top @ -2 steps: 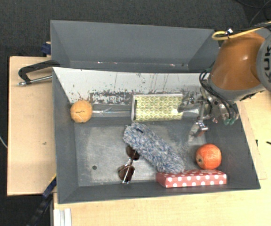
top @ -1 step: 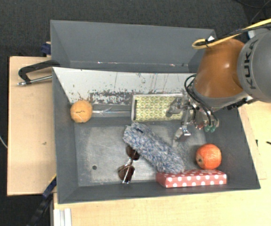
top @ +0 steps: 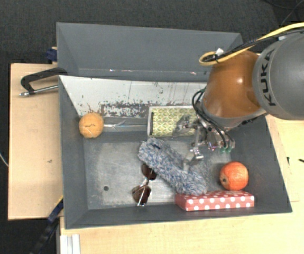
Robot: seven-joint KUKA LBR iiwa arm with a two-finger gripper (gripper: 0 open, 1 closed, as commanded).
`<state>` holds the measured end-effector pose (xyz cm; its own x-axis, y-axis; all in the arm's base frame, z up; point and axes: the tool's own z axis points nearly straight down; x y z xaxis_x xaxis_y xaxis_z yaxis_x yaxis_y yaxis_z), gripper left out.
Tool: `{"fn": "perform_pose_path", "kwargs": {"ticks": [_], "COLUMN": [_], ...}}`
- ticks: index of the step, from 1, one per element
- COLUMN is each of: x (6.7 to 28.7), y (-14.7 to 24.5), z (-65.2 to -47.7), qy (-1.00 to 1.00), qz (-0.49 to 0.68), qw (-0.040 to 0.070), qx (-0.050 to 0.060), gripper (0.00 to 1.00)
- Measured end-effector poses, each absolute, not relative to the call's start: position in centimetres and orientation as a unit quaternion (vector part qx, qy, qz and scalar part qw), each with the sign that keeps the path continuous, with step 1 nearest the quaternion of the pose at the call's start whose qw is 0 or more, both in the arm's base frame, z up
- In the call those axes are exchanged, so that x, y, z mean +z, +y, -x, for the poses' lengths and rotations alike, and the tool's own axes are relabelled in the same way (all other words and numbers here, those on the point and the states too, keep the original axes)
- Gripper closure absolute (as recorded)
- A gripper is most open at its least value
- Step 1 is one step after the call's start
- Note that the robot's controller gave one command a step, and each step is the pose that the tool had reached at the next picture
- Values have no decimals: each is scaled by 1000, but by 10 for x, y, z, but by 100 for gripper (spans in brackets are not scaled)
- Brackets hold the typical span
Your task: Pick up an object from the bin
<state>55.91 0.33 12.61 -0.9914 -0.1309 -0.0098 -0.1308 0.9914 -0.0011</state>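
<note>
Red white-dotted box (top: 215, 200), blue-grey cloth (top: 170, 167)

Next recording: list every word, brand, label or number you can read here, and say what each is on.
"KUK": dark letters running along the grey arm casing, next to the orange cover; any further letters can't be made out.
Green-and-white patterned flat box: pattern only, no legible text.
Red box with white dots: no text.
Dark marks on the back wall of the grey metal bin: not readable as text.

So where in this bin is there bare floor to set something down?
Left half of the floor, between the orange ball, the sunglasses and the grey-blue cloth. Crowded on the right: tool, patterned box, orange fruit, red dotted box.
</note>
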Motion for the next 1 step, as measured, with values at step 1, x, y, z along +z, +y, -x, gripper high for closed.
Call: {"fn": "perform_pose_path", "kwargs": {"ticks": [1], "x": [75], "y": [32], "z": [-546], "qy": [1000], "qz": [-4], "qw": [-3], "qx": [2], "gripper": [0]}}
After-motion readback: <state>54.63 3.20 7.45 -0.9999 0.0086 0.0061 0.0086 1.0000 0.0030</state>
